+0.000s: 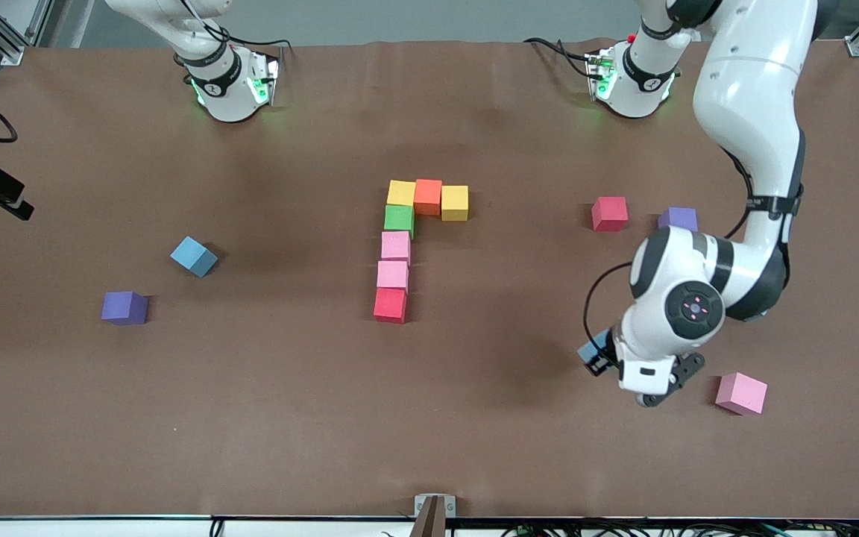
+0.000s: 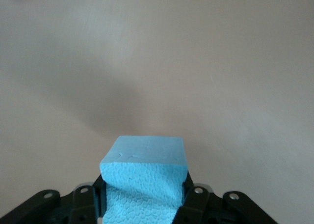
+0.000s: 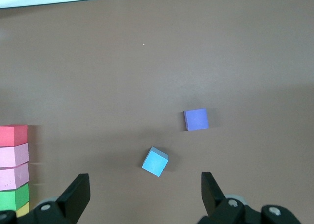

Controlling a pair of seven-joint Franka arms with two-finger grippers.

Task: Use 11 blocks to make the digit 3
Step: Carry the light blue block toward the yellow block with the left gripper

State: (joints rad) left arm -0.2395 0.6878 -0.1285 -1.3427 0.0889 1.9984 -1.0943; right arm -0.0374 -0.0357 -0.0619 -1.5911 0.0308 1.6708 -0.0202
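Note:
Seven blocks form a partial figure mid-table: a row of yellow (image 1: 401, 192), orange (image 1: 428, 197) and yellow (image 1: 455, 203), then a column of green (image 1: 399, 218), pink (image 1: 395, 246), pink (image 1: 392, 274) and red (image 1: 390, 304). My left gripper (image 1: 599, 358) (image 2: 143, 207) is shut on a light blue block (image 1: 591, 349) (image 2: 144, 177), squeezing its sides, lifted above the table toward the left arm's end. My right gripper (image 3: 144, 194) hangs open and empty high over another light blue block (image 1: 193, 256) (image 3: 155, 161).
Loose red (image 1: 609, 213) and pink (image 1: 740, 393) blocks and a purple cube (image 1: 678, 218) lie around the left arm. Another purple cube (image 1: 124, 307) (image 3: 196, 119) sits near the light blue block at the right arm's end.

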